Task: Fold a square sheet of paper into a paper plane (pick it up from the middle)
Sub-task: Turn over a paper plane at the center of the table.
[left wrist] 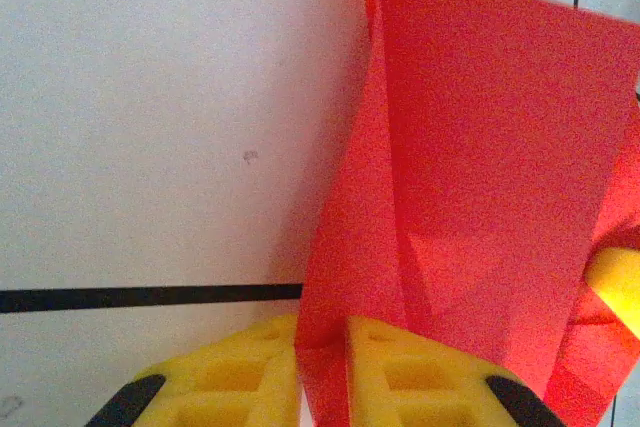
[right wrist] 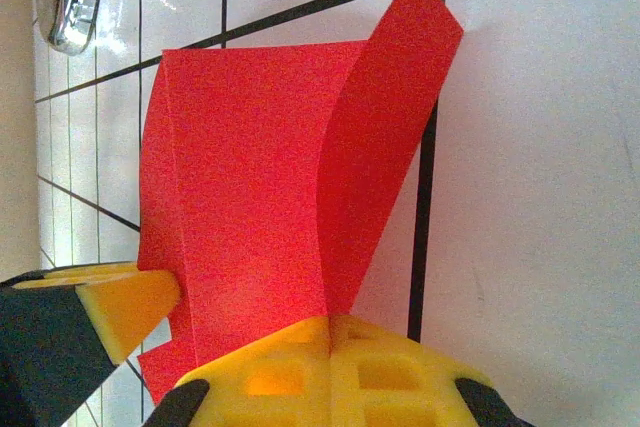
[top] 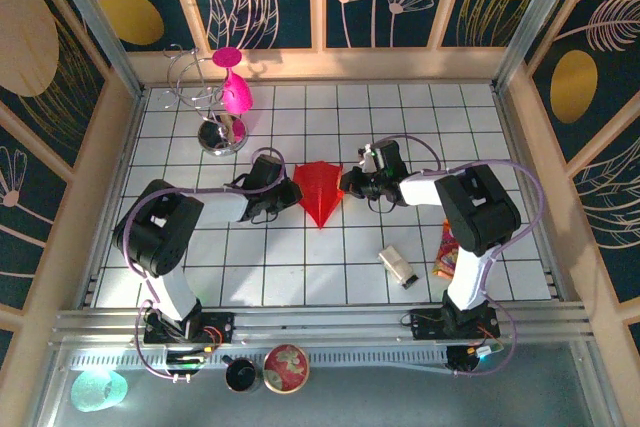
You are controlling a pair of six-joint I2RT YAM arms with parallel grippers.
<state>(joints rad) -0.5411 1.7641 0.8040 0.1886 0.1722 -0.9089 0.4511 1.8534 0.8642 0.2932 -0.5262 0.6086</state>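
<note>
The red sheet of paper (top: 318, 190) lies mid-table, folded into a paper plane shape with its pointed nose toward the near edge. My left gripper (top: 286, 189) is at its left side. In the left wrist view that gripper (left wrist: 322, 352) has its yellow fingers (left wrist: 235, 372) slightly parted, with an upright red flap (left wrist: 480, 167) standing in the gap. My right gripper (top: 348, 185) is at the paper's right side. In the right wrist view it (right wrist: 330, 332) is shut on the edge of a raised red fold (right wrist: 260, 177), and the left gripper's yellow fingertip (right wrist: 125, 307) touches the paper's far side.
A magenta goblet (top: 234, 89) hangs on a chrome stand (top: 214, 133) at the back left. A small grey box (top: 398, 265) and a printed snack packet (top: 446, 252) lie at the near right. A black cup (top: 240, 374) and a red lid (top: 286, 367) sit beyond the front rail.
</note>
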